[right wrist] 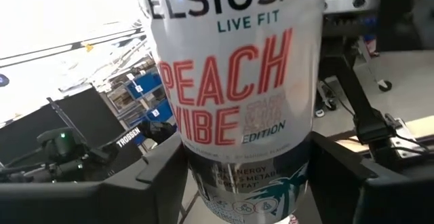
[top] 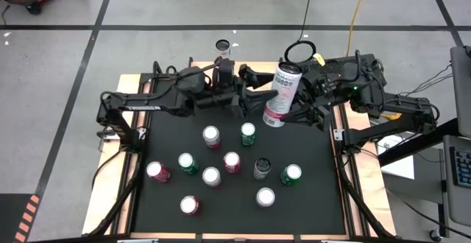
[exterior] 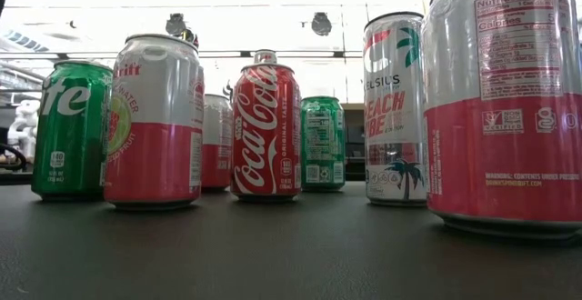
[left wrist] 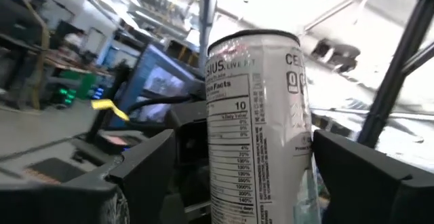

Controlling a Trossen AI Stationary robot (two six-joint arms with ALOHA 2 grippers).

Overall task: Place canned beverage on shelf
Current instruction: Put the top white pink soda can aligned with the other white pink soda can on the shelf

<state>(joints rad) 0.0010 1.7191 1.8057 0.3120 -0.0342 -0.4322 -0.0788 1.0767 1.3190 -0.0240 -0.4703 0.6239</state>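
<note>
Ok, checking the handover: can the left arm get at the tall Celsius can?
Likely yes: the left gripper has its fingers open on either side of the Celsius can, with nothing between, while the right gripper grips it.

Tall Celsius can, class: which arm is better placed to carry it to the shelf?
Right. The right gripper is closed on the can in mid-air, while the left gripper has its fingers open either side of it, not holding.
</note>
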